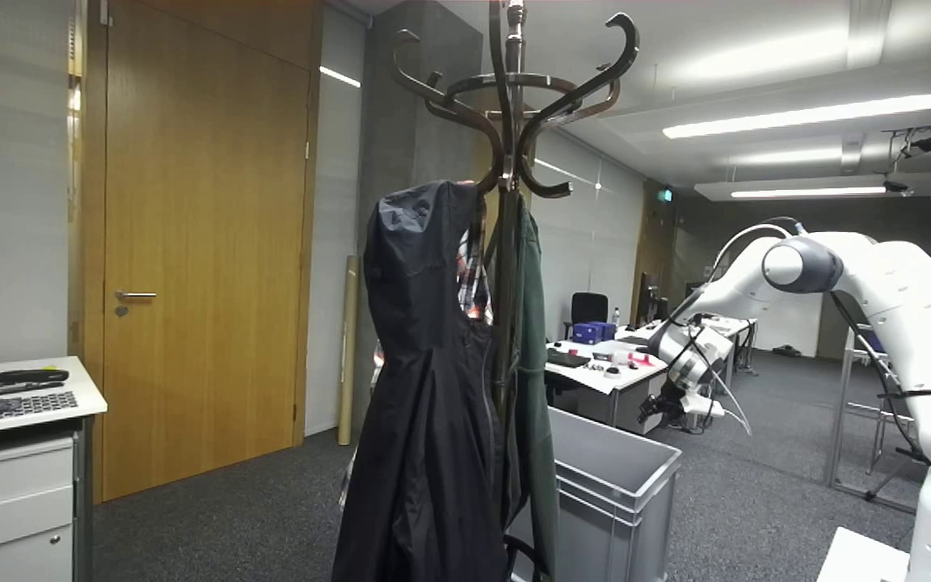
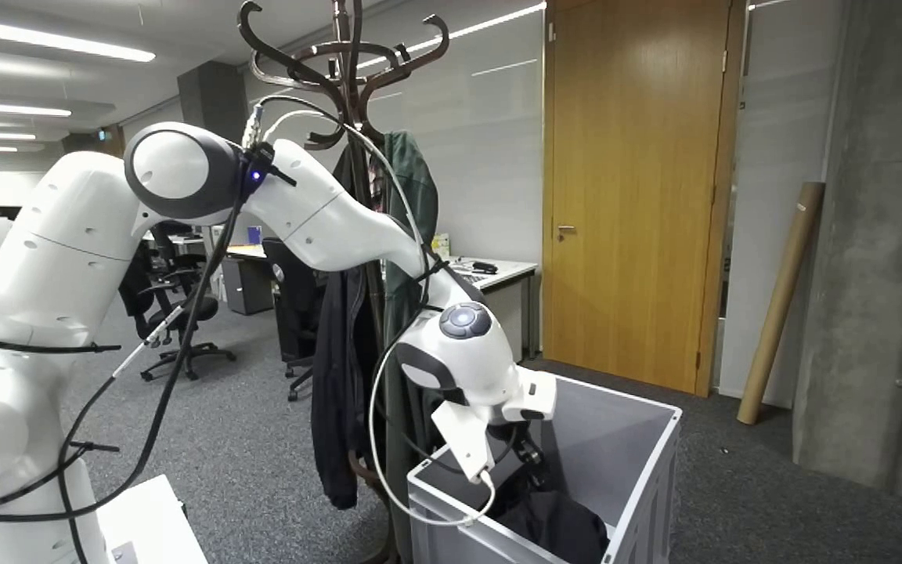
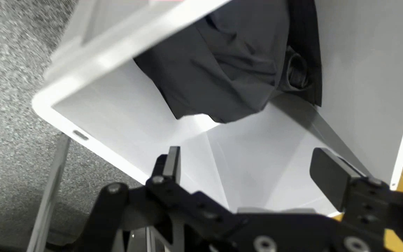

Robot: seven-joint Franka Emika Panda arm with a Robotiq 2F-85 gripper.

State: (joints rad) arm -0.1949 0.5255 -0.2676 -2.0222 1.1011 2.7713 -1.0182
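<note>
While the black tool (image 3: 247,166) stands with jaws apart, creased dark cloth (image 3: 222,70), smooth straight-walled grey plastic bin (image 3: 362,70) around it.

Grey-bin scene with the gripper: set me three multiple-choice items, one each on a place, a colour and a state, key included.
1. Where does the dark cloth in the wrist view lie?
A) On the carpet
B) Inside the bin
C) On a desk

2. What colour is the bin?
A) Red
B) Green
C) Grey

3. How does the gripper stand?
A) Open and empty
B) Shut on the cloth
C) Shut and empty

Key:
1 B: the wrist view shows it within the bin's walls.
2 C: its walls look grey in both exterior views.
3 A: its fingers stand wide apart, with no cloth between them.
</note>
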